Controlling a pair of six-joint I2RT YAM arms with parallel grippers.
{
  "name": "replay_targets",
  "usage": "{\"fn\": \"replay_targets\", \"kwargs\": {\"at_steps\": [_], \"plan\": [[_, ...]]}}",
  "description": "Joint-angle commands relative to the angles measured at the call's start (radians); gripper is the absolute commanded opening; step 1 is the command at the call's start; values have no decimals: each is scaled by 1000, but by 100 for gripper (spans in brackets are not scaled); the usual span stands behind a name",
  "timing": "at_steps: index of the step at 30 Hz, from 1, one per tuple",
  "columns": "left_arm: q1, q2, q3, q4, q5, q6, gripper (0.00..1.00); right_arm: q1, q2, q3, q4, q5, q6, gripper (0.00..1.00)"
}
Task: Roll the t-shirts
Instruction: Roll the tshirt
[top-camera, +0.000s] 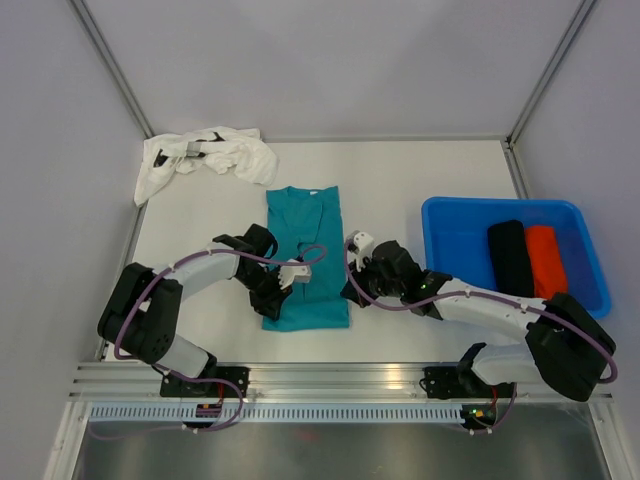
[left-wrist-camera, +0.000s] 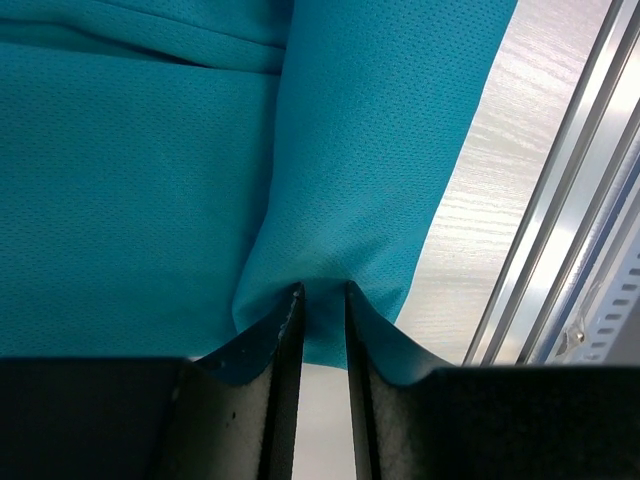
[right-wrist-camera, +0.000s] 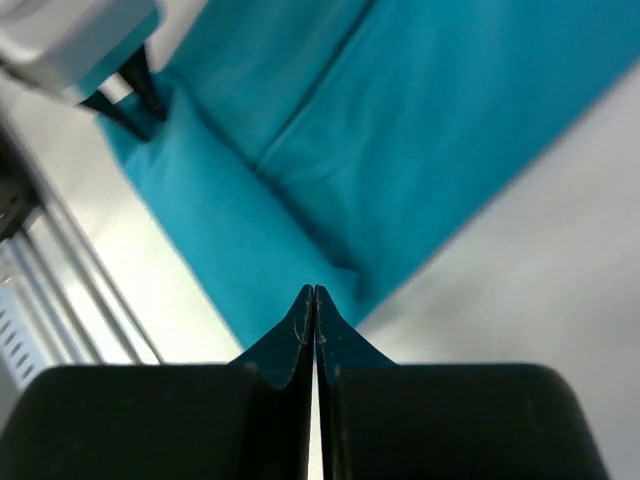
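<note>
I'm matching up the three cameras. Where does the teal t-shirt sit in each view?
Top external: teal t-shirt lies mid-picture.
Left wrist: fills the upper left, reaching the left pincer.
Right wrist: upper middle, beyond the right pincer.
Shared landmark: the metal rail, seen bottom, right, then left.

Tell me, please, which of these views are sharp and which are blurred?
Top external: evenly lit, sharp throughout. Left wrist: the teal shirt shows crisp weave, the left hand is dark. Right wrist: shirt and table are blurred.
</note>
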Motion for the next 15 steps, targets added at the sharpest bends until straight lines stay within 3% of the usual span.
{"fn": "replay_targets", "kwargs": {"at_steps": [1, 4, 12, 15], "plan": [[4, -31, 12, 19, 43, -36, 29, 70, 38, -54, 179, -144, 67, 1], [4, -39, 5, 19, 30, -41, 29, 83, 72, -112, 318, -155, 117, 0], [6, -114, 17, 19, -40, -77, 32, 31, 231, -123, 348, -155, 153, 0], [-14, -182, 38, 10, -63, -108, 40, 29, 238, -117, 345, -164, 153, 0]]}}
